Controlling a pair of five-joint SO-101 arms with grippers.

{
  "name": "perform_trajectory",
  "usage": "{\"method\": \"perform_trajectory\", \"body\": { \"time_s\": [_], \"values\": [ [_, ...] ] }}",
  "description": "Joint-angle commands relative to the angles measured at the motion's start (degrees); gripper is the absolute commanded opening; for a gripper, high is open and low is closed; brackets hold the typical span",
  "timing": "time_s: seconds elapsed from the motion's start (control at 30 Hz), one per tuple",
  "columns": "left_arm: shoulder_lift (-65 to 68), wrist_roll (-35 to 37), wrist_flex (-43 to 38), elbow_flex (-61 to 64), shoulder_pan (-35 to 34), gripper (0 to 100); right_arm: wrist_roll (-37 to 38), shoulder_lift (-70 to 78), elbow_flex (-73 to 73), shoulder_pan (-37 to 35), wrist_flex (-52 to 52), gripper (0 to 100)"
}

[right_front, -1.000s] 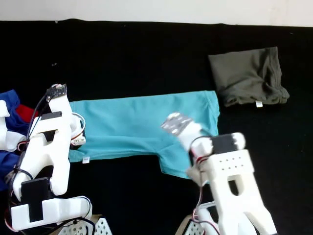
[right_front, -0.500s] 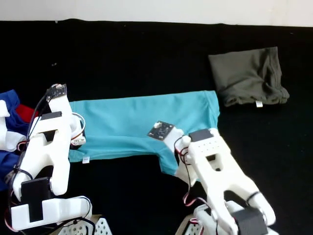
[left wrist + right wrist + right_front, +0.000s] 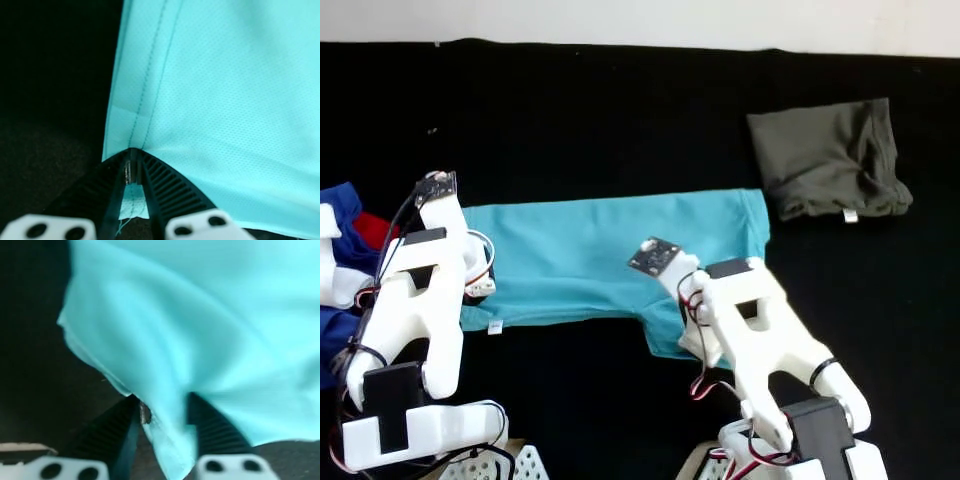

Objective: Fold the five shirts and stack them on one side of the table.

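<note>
High view: I look down on a black table (image 3: pixel 570 120) with two white arms reaching in from the near edge. A teal shirt (image 3: pixel 610 255) lies stretched flat across the middle, already doubled lengthwise into a long band, with one sleeve part jutting toward me at its right end.

In the left wrist view, my left gripper (image 3: pixel 131 165) is pinched tight on the hemmed corner at the shirt's left end, low against the table. In the right wrist view, my right gripper (image 3: pixel 162 412) has its jaws drawn narrow around a bunched fold of the same teal cloth, near the jutting sleeve part.

Well apart, at the far right of the table, one olive shirt (image 3: pixel 830 155) sits folded into a compact square. I take that as the start of the stack. At the left edge, a heap of blue, red and white garments (image 3: pixel 342 205) lies unfolded, partly behind the left arm. I cannot tell how many pieces it holds.

By my reckoning, one shirt is done, the teal one is partway through its folds, and the heap is waiting. Most of the task is ahead of me.
</note>
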Motion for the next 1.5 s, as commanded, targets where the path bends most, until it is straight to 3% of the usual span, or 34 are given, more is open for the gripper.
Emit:
{"method": "perform_trajectory", "body": {
  "time_s": [0.0, 0.37, 0.53, 0.8, 0.97, 1.23, 1.47],
  "values": [
    [-0.04, 0.44, -1.76, -0.04, -1.10, 1, 0.26, 2.15, 0.66, -0.66, -0.22, 0.5],
    [-0.04, 0.44, -1.76, -0.04, -1.10, 1, 0.62, -8.92, -9.80, 4.70, 13.76, 0.6],
    [-0.04, 0.44, -1.76, -0.04, -1.10, 1, 0.62, -4.97, -20.09, 8.66, 15.60, 0.6],
    [-0.04, 0.44, -1.76, -0.04, -1.10, 1, 0.26, 11.30, -41.19, 8.66, 15.69, 0.9],
    [-0.04, 0.44, -1.76, -0.04, -1.10, 1, -7.91, 23.43, -55.34, 8.75, 15.60, 3.0],
    [-0.04, 0.44, -1.76, -0.04, -1.19, 1, -21.89, 35.30, -70.46, 12.35, 15.87, 21.7],
    [-0.04, 0.44, -1.76, -0.04, -1.19, 1, -23.12, 30.02, -74.33, 13.41, 25.54, 21.7]
  ]
}}
